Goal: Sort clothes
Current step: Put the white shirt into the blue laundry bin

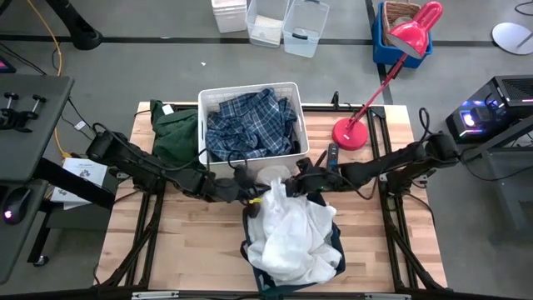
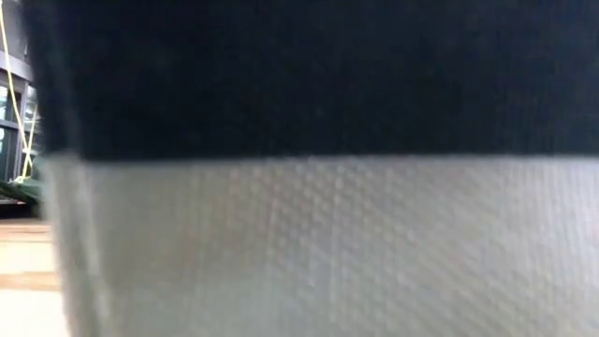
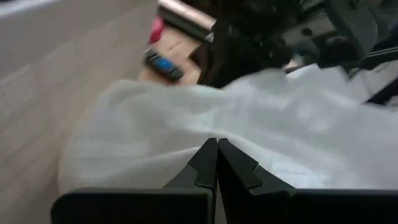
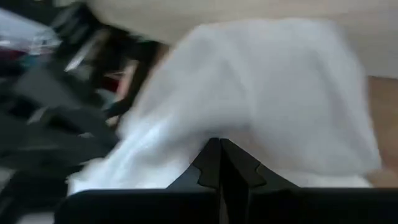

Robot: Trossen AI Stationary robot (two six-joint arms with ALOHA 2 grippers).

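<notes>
Both claws meet over the navy bin [image 1: 333, 242] at the desk's [image 1: 166, 242] front centre. The left claw [image 3: 217, 163] and right claw [image 4: 219, 163] are each pressed together, seemingly pinching the white garment [image 1: 287, 233], which is heaped in that bin. The plaid shirt [image 1: 250, 125] fills the white bin [image 1: 250, 90]; the green garment [image 1: 176, 132] lies beside it. Advice: move both claws together and keep the cloth inside the rim. Room is tight behind, where the white bin and red lamp [image 1: 351, 133] stand; the desk's front corners are open.
</notes>
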